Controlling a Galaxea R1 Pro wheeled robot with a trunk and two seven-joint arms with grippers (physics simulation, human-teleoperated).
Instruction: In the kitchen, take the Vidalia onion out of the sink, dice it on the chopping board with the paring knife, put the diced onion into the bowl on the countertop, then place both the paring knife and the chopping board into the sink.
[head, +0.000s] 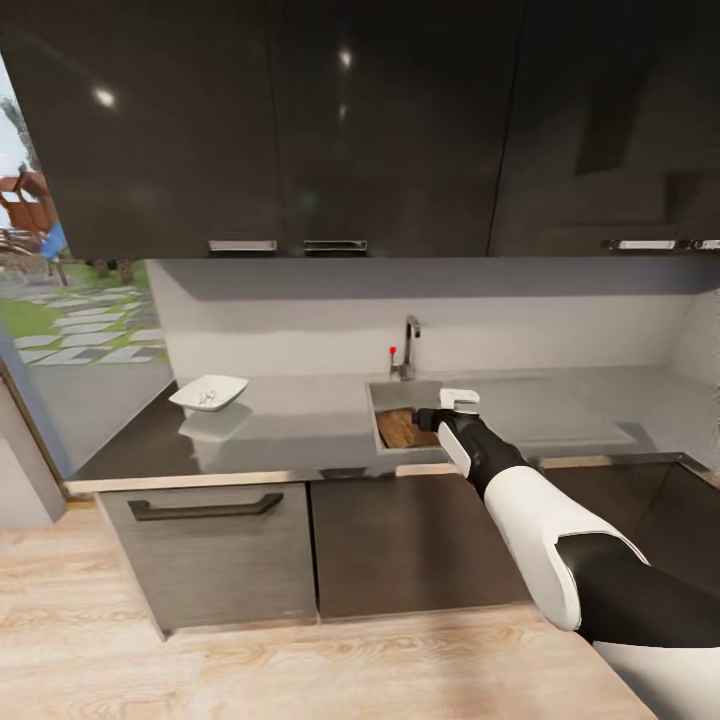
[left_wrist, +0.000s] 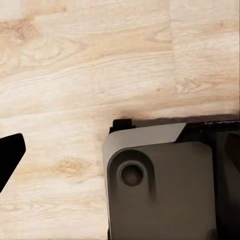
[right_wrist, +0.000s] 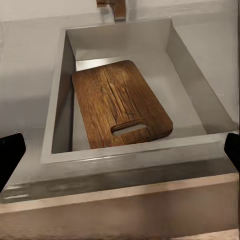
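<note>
Progress late | chopping board (right_wrist: 120, 104) lies in sink (right_wrist: 199, 95), leaning on its left wall | bowl (head: 209, 393) on countertop (head: 300, 430), small white bits inside | paring knife unseen, possibly left | right gripper (right_wrist: 120, 150) spread, empty, just outside sink rim | left gripper (left_wrist: 10, 155) over floor, grip unclear

Grainy dark wooden chopping board (right_wrist: 120, 110) in smooth matt grey steel sink (right_wrist: 195, 95).

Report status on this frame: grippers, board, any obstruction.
Right gripper open, empty, over the sink. Chopping board lying in the basin. Bowl on countertop. Nothing in the way.
</note>
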